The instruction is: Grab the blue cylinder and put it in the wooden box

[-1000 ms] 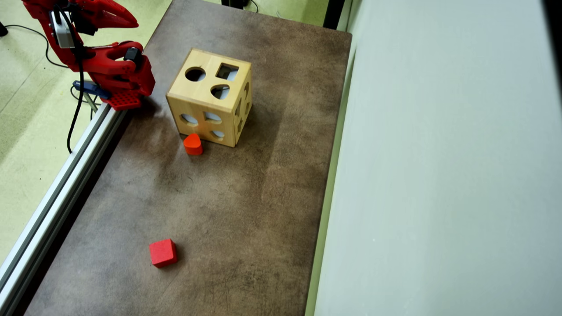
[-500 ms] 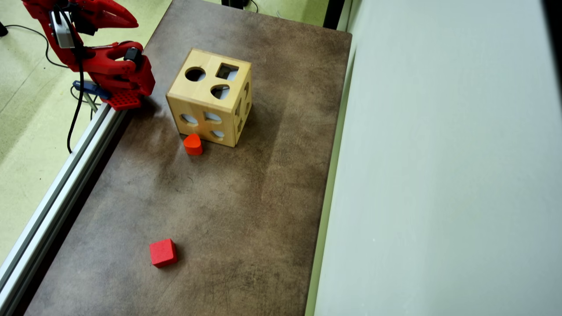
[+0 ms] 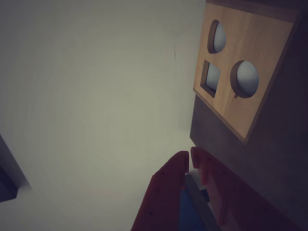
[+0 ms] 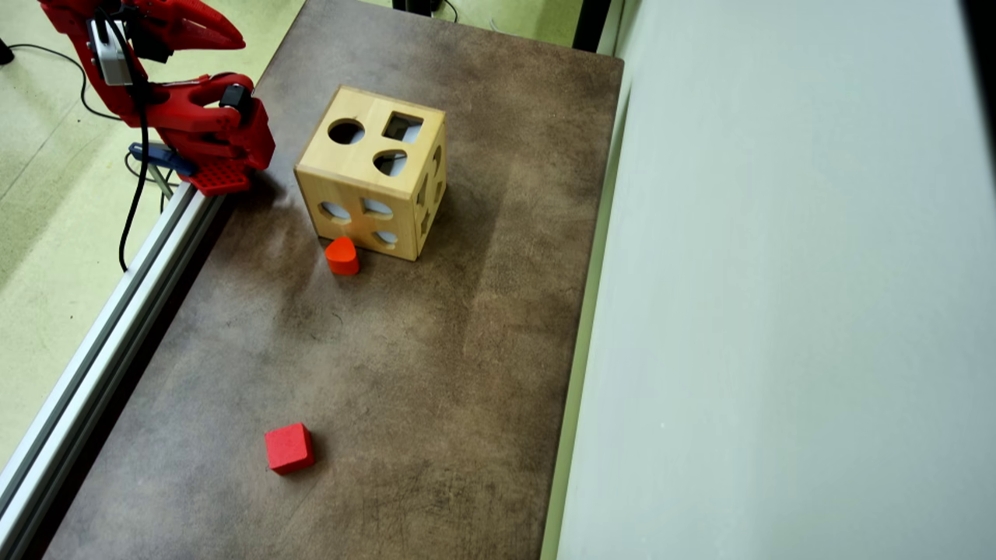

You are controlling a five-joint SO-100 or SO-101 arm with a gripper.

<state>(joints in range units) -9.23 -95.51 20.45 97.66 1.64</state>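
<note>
**Red arm folded at the table's corner, fingertips together, wooden box nearby**

Where my wrist camera looks past my own red fingers (image 3: 166, 192), the two tips meet at the bottom of the picture, so my gripper (image 3: 188, 161) is closed at the tips. Further back between the fingers a patch of blue shows; it is dim and cropped, and I cannot tell whether it is the blue cylinder or a part of me. Beyond my fingertips, in the upper right of that view, stands the wooden box (image 3: 240, 96), one pale face turned toward me with two round holes and a square one. A plain grey-white wall fills the left of that view.

From overhead, my arm (image 4: 194, 124) sits folded at the upper left corner of the brown table (image 4: 436, 373), beside a metal rail (image 4: 101, 342) along the left edge. The wooden box (image 4: 366, 167) stands just right of my arm, apart from it, three holes in its top. An orange-red rounded block (image 4: 341, 256) rests just beside the box's lower face. A red cube (image 4: 289, 448) lies well apart, near the bottom of the view. No blue cylinder is visible on the table from above.
</note>
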